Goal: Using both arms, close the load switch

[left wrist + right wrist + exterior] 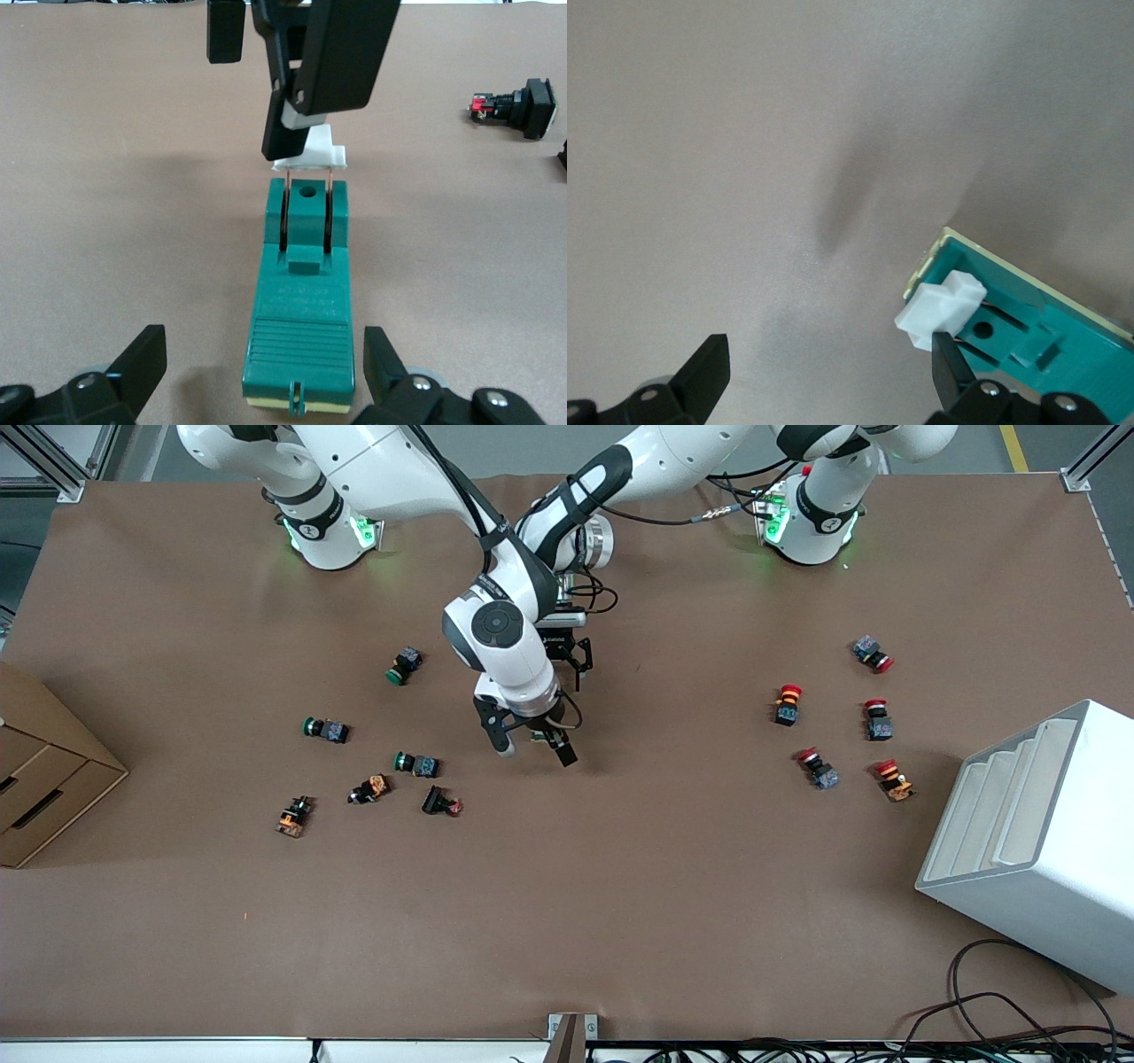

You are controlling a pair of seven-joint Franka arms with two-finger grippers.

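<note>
Green load switch (pixel 299 305) — no legible writing — between spread left gripper (pixel 266 376), right gripper (pixel 828 376) at its lever.

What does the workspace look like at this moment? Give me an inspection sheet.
Surface: brown table, flat, no spills seen.
Job's things: green switch lies mid-table; its white lever is raised, not yet closed.
Clutter: green buttons toward the right arm's end, red buttons toward the left arm's end, all apart from the switch.
Grippers: left gripper open, straddling the switch's end away from the lever; right gripper open, one finger at the lever.
Cables: loose loops at the table edge nearest the camera.
Surroundings: cardboard box, white rack.
</note>
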